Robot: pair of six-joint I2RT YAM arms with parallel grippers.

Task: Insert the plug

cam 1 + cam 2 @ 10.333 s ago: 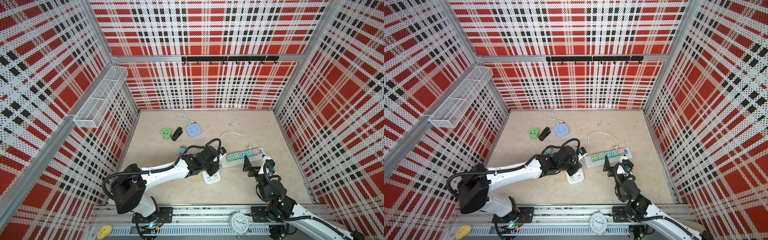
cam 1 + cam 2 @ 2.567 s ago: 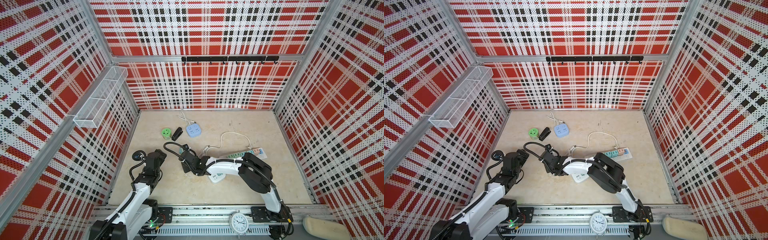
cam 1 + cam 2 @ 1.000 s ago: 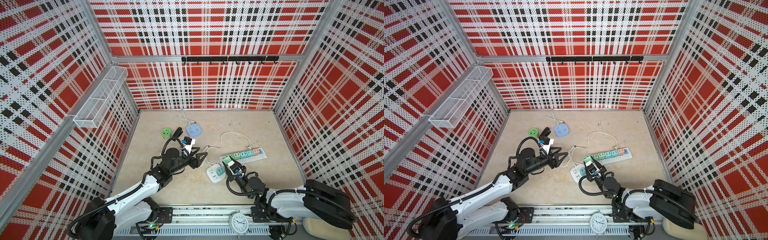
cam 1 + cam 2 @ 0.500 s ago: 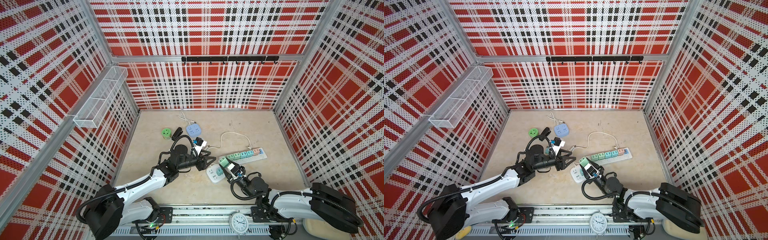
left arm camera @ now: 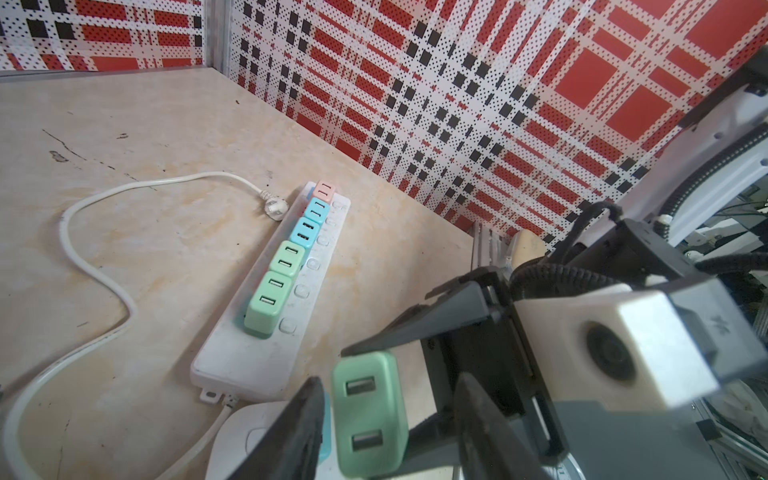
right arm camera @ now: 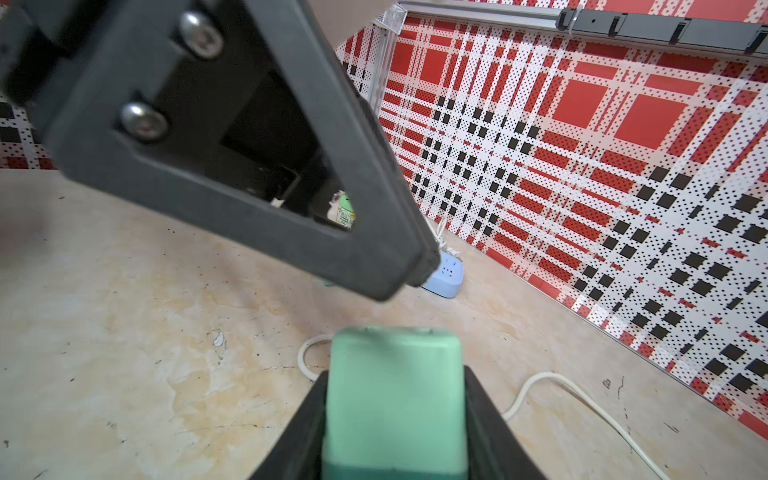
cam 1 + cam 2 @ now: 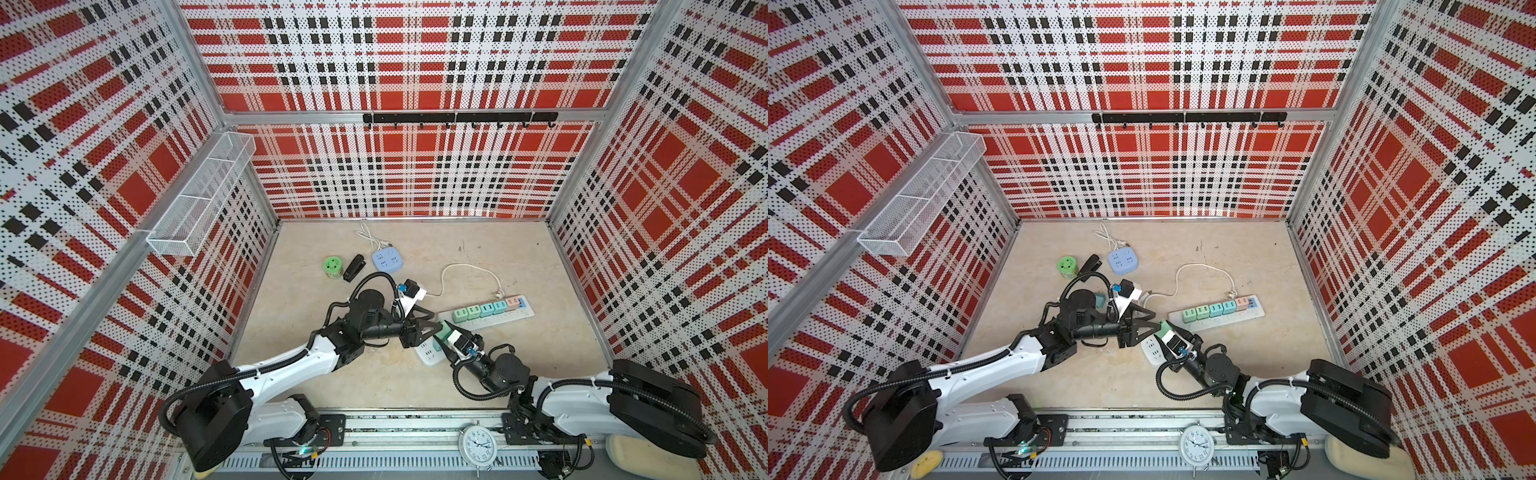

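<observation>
My right gripper (image 6: 395, 419) is shut on a mint-green plug (image 6: 395, 386), held well above the floor in both top views (image 7: 446, 328) (image 7: 1165, 329). My left gripper (image 5: 386, 432) is open, with the plug (image 5: 368, 411) between its dark fingers (image 5: 291, 436). One finger is close beside the plug and the other stands apart. In a top view the left gripper (image 7: 437, 328) meets the right gripper (image 7: 449, 337) tip to tip. Behind them lies the white power strip (image 7: 513, 318) (image 5: 249, 357) carrying several coloured plugs, its near end bare.
A small white socket block (image 7: 428, 353) lies under the grippers. The strip's white cable (image 7: 469, 270) loops behind. A blue socket (image 7: 387, 260), a green round tin (image 7: 332, 266) and a black object (image 7: 354, 268) sit at the back left. A wire basket (image 7: 199, 199) hangs on the left wall.
My left gripper has risen and its jaws have opened wider. My right gripper has brought the plug slightly back and left, now shut on it.
</observation>
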